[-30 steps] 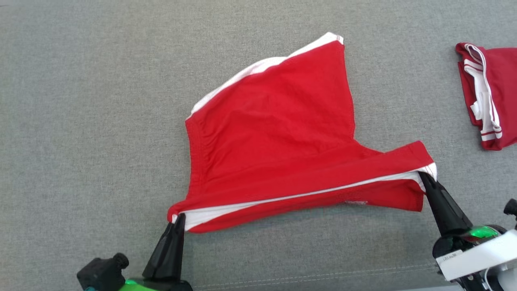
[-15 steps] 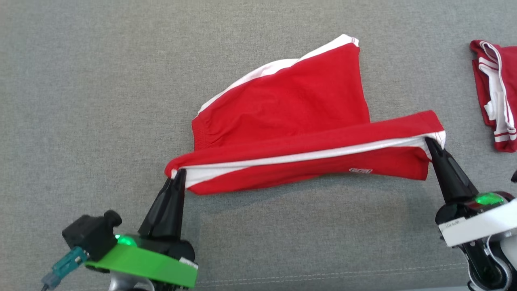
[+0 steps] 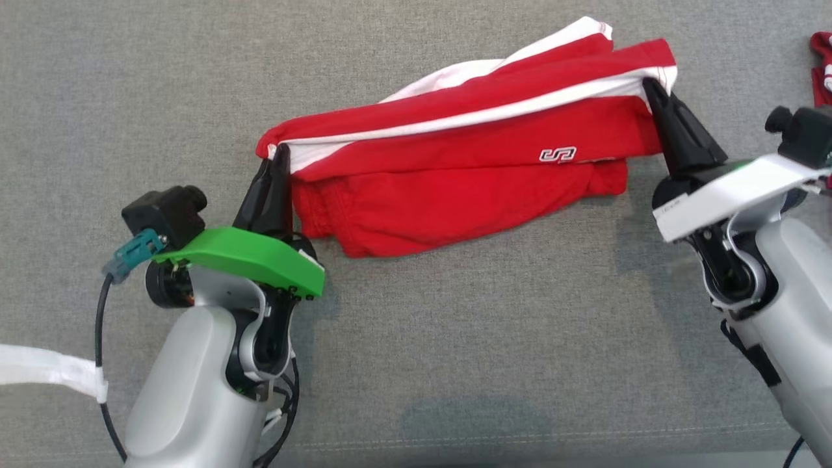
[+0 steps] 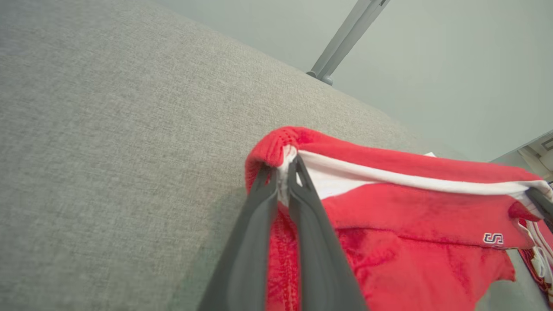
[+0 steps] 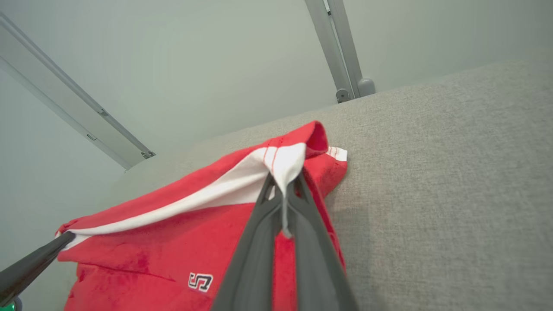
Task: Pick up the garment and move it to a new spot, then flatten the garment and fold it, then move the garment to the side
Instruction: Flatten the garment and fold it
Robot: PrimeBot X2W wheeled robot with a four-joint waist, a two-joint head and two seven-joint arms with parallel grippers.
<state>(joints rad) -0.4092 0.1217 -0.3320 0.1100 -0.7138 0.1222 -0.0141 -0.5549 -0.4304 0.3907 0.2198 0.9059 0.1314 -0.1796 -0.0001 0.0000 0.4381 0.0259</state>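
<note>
One red garment (image 3: 455, 195), its lower layers hidden, is pinched by the left tool (image 3: 281, 153) and right tool (image 3: 647, 84); a second garment (image 3: 823, 75) is cropped at the edge.

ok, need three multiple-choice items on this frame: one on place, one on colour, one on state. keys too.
1. Where does the left end effector grip the red shorts? A their left end; B their middle; C their right end.
2. The stripe along the shorts is: A black; B white; C yellow.
3. The right end effector is: A open; B shut, empty; C shut on the shorts.
1 A: it pinches the shorts' left tip. 2 B: a white band runs between both grips. 3 C: cloth sits clamped in it in the right wrist view.
</note>
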